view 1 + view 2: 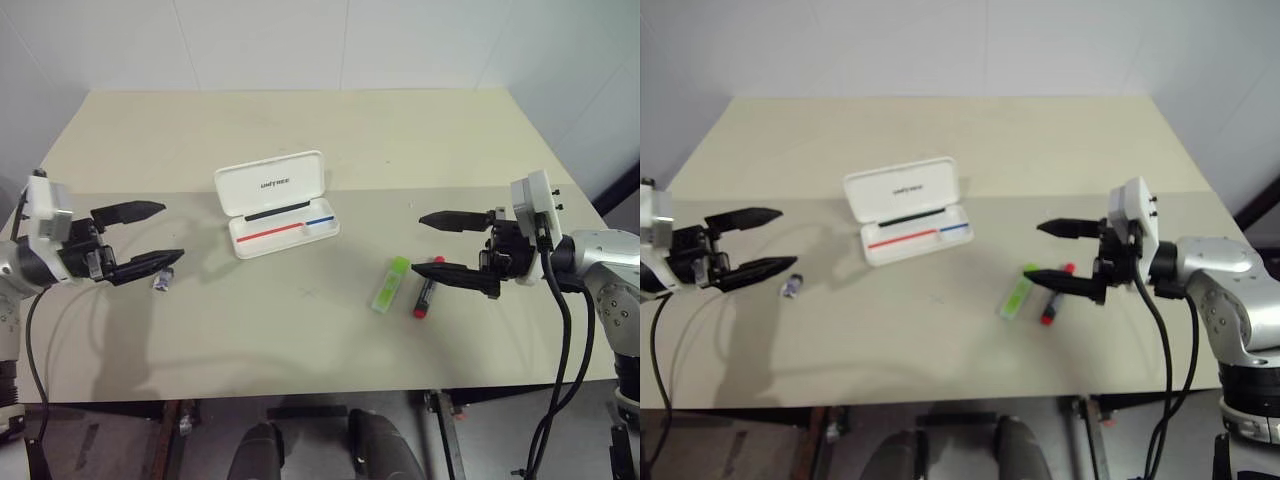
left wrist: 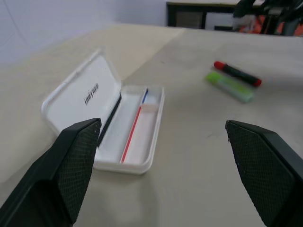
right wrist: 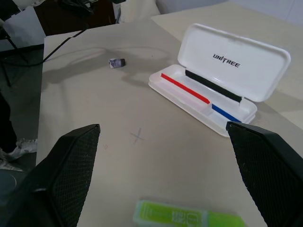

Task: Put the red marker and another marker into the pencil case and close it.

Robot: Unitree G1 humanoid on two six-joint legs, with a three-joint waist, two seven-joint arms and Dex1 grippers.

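The white pencil case lies open in the middle of the table, lid raised, with red and blue stripes inside. To its right lie the light-green marker and, just beyond it, the red marker with its black body. My right gripper hovers open above the table right of the red marker, fingers pointing left. At the table's left side my left gripper hangs open, pointing right toward the case. Nothing sits between either pair of fingers.
A small dark-and-white object lies on the table under the left gripper's fingers. A faint cross mark is drawn on the tabletop between the case and the markers. White walls stand behind the table.
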